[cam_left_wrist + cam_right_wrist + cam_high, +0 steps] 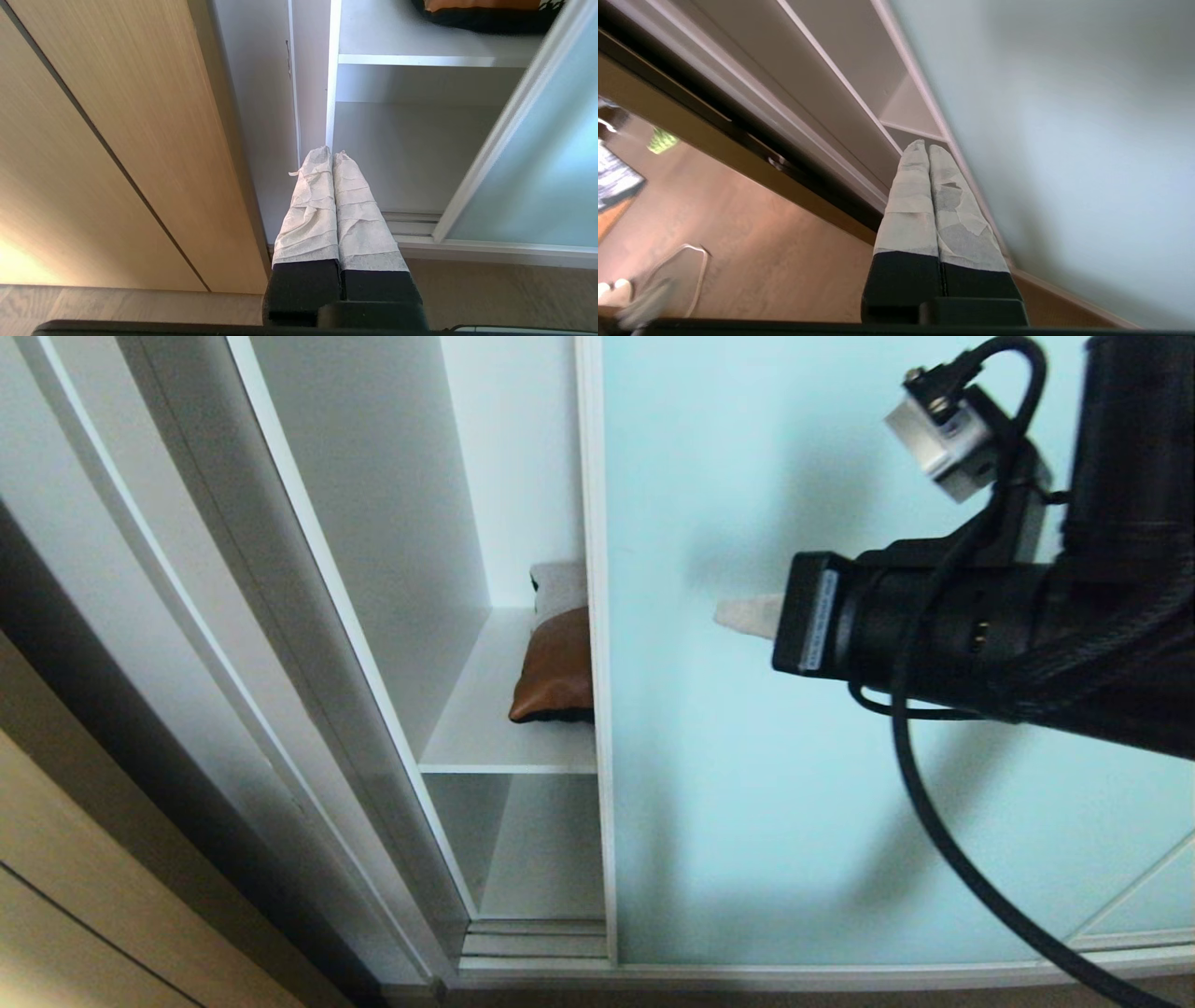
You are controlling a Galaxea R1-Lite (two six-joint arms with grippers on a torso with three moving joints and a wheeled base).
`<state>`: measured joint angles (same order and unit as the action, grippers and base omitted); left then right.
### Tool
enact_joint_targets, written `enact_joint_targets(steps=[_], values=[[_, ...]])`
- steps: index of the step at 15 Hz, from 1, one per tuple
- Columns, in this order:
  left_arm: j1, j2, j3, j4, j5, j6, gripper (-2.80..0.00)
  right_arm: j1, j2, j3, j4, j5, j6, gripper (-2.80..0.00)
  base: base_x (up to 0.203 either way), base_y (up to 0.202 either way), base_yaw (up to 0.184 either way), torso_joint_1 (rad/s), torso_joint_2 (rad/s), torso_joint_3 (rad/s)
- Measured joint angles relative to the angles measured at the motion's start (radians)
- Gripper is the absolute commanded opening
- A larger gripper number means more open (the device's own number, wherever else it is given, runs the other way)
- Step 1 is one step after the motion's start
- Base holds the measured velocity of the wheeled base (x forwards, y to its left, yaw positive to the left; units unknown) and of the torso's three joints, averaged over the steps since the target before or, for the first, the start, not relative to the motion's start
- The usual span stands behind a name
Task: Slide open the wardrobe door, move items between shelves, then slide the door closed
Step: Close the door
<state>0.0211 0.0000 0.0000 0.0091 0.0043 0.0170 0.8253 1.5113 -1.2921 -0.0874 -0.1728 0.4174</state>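
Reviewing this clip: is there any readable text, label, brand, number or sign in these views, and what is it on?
None can be read.
A pale sticker on the right arm's black wrist housing: its print is too small to read.
The sliding wardrobe door, the shelf and the cushion carry no visible lettering.
The wrapped fingers of the left gripper and right gripper bear no marks.

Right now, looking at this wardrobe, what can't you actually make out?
- Rust-brown and grey cushion: in the head view the frosted aqua glass sliding door covers its right part; the left wrist view's edge cuts it off.
- White shelf: its right stretch lies behind the door.
- Whether the right gripper touches the glass: unclear.
- Floor objects in the right wrist view: too blurred to name.
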Motion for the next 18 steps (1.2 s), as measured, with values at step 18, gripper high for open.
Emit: enact_joint_targets(steps=[18], values=[[0.0,0.0,0.0,0.0,0.0,0.0,-2.8,-1.103,-0.493,0.175,0.037,-0.312,0.023,-2.8,0.0,0.0,0.0,0.0,0.0,0.0]])
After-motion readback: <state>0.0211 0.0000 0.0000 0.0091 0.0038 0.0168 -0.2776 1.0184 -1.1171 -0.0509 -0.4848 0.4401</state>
